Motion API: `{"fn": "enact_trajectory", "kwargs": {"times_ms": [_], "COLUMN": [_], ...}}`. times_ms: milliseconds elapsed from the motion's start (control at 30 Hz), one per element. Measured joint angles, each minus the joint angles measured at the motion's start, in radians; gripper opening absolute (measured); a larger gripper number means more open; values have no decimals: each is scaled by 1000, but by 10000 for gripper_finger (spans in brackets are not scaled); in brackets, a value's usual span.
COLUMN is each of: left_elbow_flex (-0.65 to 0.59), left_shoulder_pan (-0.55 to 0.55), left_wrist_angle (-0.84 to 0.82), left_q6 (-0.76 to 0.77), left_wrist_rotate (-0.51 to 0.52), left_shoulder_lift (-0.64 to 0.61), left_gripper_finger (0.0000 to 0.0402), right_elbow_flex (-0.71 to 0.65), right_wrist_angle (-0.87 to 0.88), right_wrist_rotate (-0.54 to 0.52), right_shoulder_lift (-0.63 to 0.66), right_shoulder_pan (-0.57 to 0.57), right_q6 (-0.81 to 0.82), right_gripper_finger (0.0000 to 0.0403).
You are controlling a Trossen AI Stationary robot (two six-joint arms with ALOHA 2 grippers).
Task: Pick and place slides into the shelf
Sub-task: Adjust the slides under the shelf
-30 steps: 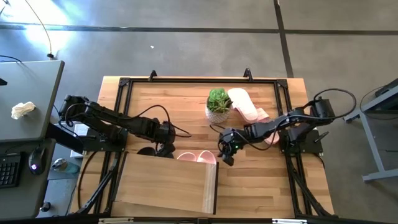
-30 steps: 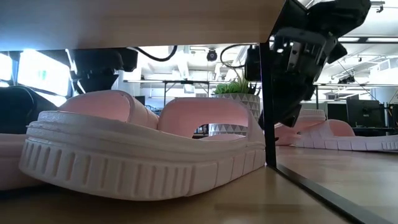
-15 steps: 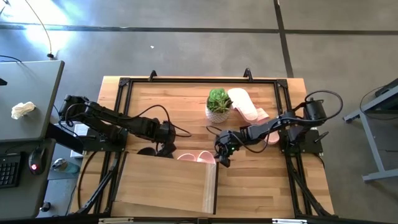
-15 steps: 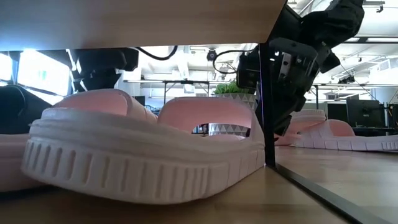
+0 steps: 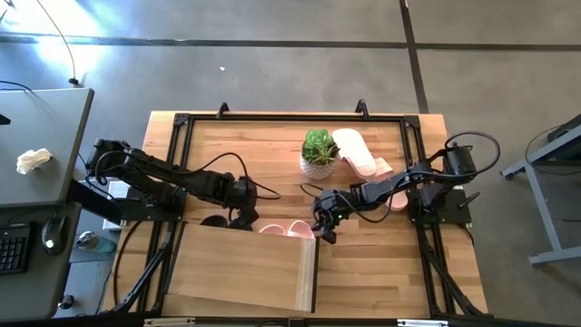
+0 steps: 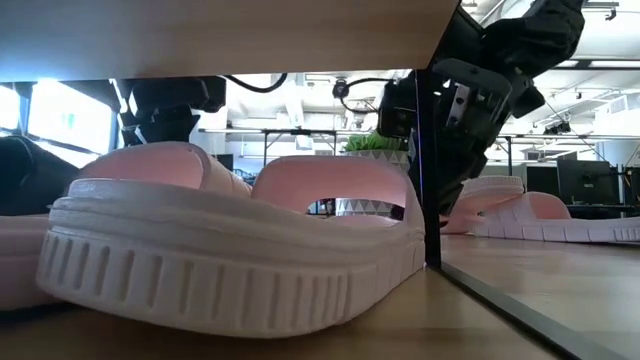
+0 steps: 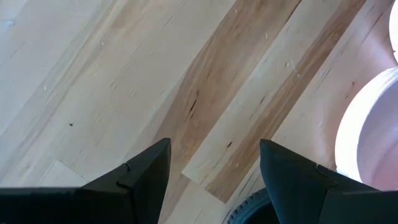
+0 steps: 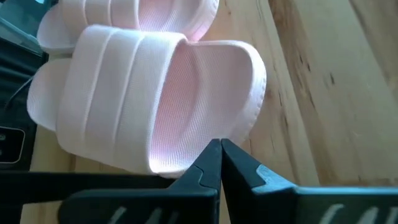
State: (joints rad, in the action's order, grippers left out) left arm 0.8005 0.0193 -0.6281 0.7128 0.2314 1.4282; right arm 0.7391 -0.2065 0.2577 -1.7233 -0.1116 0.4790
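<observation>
Pink foam, thick and ribbed along its sole edge, fills the low view: a pink slide (image 6: 230,250) lies under the shelf (image 5: 241,268), with a second pink slide (image 8: 124,18) just behind it. From above, only their ends (image 5: 289,229) show past the shelf's rear edge.

The right gripper (image 5: 325,224) sits low at the shelf's corner, its fingers (image 8: 219,165) pressed together with nothing between them. Just ahead of the fingertips lies the heel of the nearer slide, apparently touching it or nearly so; contact cannot be confirmed. It looks like a nudge with closed fingers to seat the slide deeper.

The left gripper (image 5: 241,216) hovers near the shelf's rear edge, fingers (image 7: 146,171) spread and empty over bare wood. A pink slide's edge (image 7: 367,137) lies off to one side of them, and a dark rounded shape (image 7: 255,208), possibly a black slide, sits beneath and between them.

Two more pink slides (image 5: 359,152) wait beside the potted plant (image 5: 319,150), well apart from both grippers.

These slides should be light and springy. The foam would give under pinching, and its matte skin offers decent friction. The wide strap (image 8: 118,93) is the natural hold: one finger under the arch, one over it. Pinching the sole edge could also work, but the slide may pivot. Pushing at the heel should move it easily on the smooth wood, though it could skew if pushed off-centre.
</observation>
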Motion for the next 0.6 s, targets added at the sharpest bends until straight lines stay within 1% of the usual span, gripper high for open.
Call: {"fn": "enact_trajectory", "kwargs": {"times_ms": [300, 367, 500, 600], "left_elbow_flex": [0, 0, 0, 0], "left_shoulder_pan": [0, 0, 0, 0], "left_wrist_angle": [2, 2, 2, 2], "left_q6": [2, 2, 3, 2], "left_wrist_rotate": [0, 0, 0, -1], "left_shoulder_lift": [0, 0, 0, 0], "left_gripper_finger": [230, 230, 230, 230], "right_elbow_flex": [1, 1, 0, 0], "right_wrist_angle": [-44, -37, 35, 115], "right_wrist_rotate": [1, -15, -23, -29], "right_shoulder_lift": [0, 0, 20, 56], "right_shoulder_pan": [24, 30, 37, 15], "right_q6": [-40, -51, -66, -95], "right_gripper_finger": [0, 0, 0, 0]}}
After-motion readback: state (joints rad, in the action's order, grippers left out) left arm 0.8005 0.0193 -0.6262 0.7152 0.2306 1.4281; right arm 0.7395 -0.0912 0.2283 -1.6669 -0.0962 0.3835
